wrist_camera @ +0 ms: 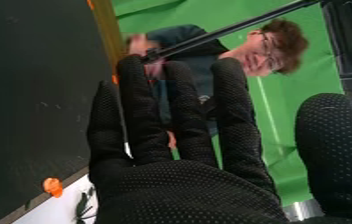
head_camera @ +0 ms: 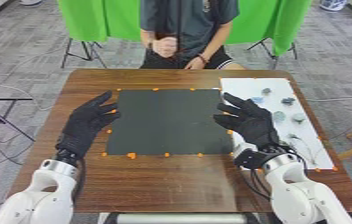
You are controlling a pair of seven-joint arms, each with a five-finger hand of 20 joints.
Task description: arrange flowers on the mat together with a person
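Hanging wide just beside one dark mat, the left hand has its fingers loosely extended. The mat lies flat on the brown surface, with orange dabs around its edges. At its right edge, the right hand is wide too, fingers straight, thumb well apart. Farthest right, one white sheet bears the flowers: at least five small heads, bluish and pale green among them, and thin stems nearer the robot
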